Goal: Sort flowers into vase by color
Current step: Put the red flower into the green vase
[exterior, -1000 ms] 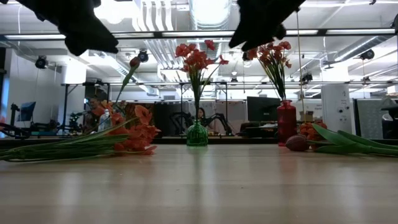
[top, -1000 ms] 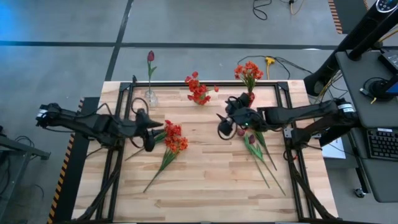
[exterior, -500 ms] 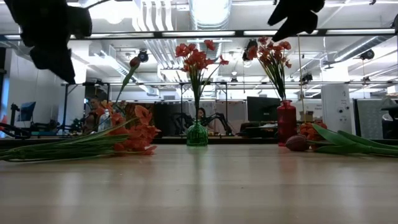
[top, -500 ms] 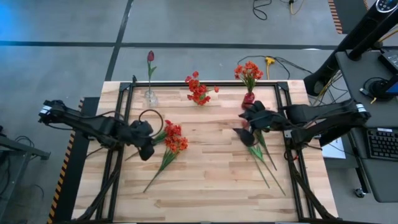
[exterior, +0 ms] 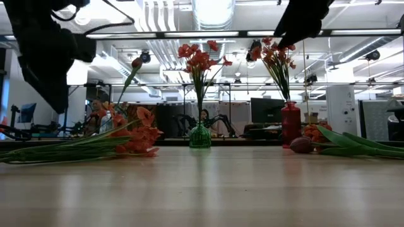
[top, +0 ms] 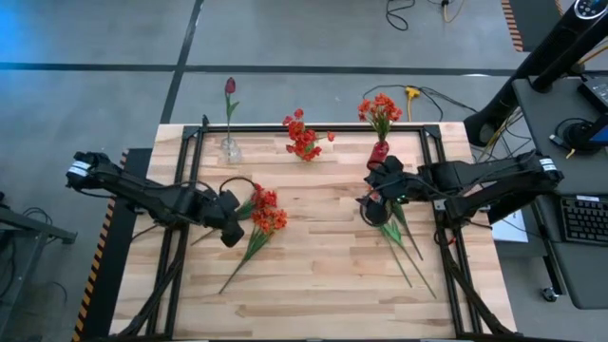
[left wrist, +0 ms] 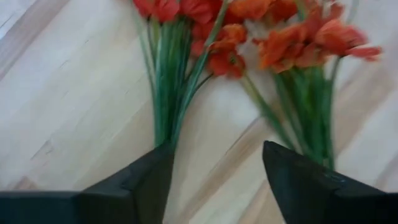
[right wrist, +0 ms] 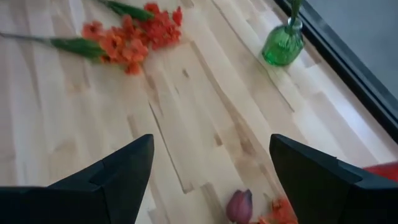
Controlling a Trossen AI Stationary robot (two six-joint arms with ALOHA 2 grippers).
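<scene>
Orange and red clustered blooms (top: 265, 211) lie flat on the table left of centre, also in the left wrist view (left wrist: 267, 37) and the low view (exterior: 129, 135). My left gripper (top: 231, 224) hovers open at their stem side; its fingers (left wrist: 214, 171) straddle the stems without touching. Dark maroon tulips (top: 386, 224) lie flat at the right, with one head (right wrist: 239, 205) in the right wrist view. My right gripper (top: 372, 198) hangs open well above them. At the far edge stand a clear vase (top: 231, 148) with one maroon tulip, a green vase (top: 304, 147) with red blooms and a red vase (top: 380, 149) with orange blooms.
A black metal frame (top: 195, 133) runs around the table's far and side edges. The three vases stand in a row along the far side, seen also in the low view: green vase (exterior: 200, 135), red vase (exterior: 290, 123). Bare wood (top: 323, 266) spreads across the centre and near side.
My right gripper has moved from near the table's centre toward the right edge and now hangs over the tulips. My left gripper has come down and shifted a little toward the near edge, closer to the stems of the lying blooms. The flowers have not moved.
</scene>
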